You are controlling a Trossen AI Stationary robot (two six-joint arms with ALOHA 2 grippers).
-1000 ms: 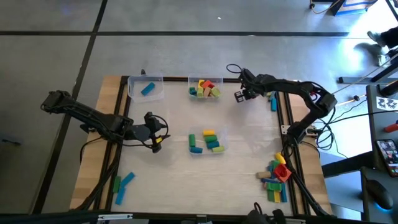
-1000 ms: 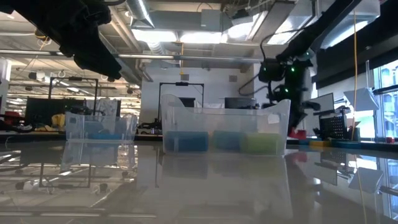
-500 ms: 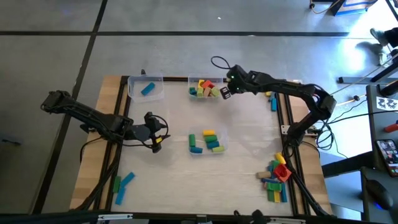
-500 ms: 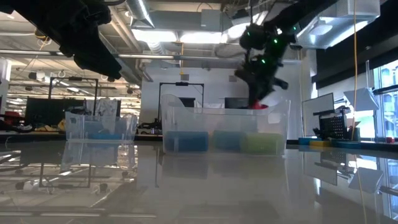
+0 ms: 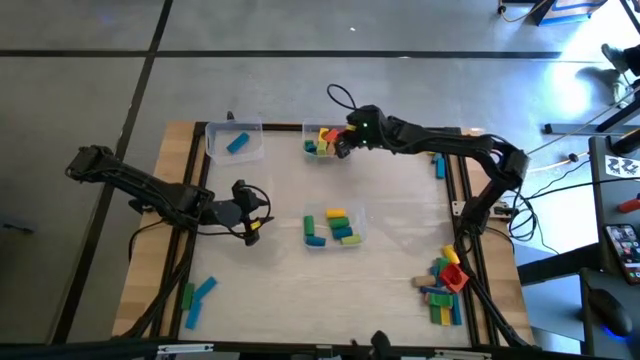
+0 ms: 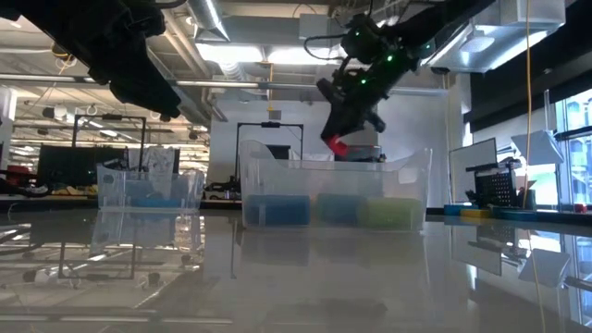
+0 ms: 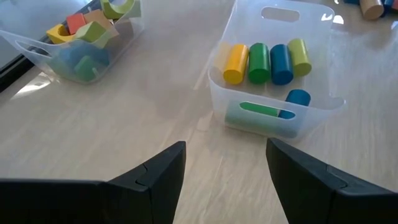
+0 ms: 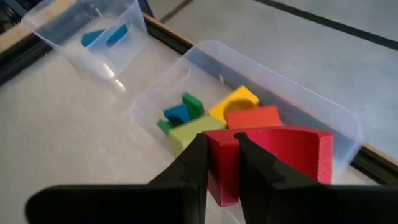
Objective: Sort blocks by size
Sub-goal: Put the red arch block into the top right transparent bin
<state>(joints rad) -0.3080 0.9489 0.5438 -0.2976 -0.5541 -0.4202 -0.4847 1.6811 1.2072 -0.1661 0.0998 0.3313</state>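
Note:
My right gripper (image 5: 343,147) hovers over the far middle tub (image 5: 312,131), shut on a red arch-shaped block (image 8: 280,152). That block also shows below the fingers in the low view (image 6: 339,145). The tub (image 8: 311,106) holds small yellow, orange, green and blue blocks (image 8: 239,102). My left gripper (image 7: 227,180) waits open left of the middle tub (image 5: 358,236), which holds cylinder blocks (image 7: 264,61). Loose blocks (image 5: 446,287) lie in a pile at the near right, and others (image 5: 197,296) lie at the near left. My right gripper pinches one end of the red arch block (image 8: 222,167) between its two fingers. The fingers (image 8: 194,168) slant downward from the table's right side. The block's remaining length sticks out sideways past one finger. It is lifted clear, above the blocks in the far middle tub.
A third clear tub (image 5: 215,152) at the far left holds one blue block (image 5: 237,143). Two blue blocks (image 5: 438,161) lie by the right rail. Bare tabletop stretches between the tubs and along the near side.
My right gripper has carried the red block along the far side toward the table's left and upward. It has tipped from pointing steeply down to a shallower slant and now hangs over the far middle tub.

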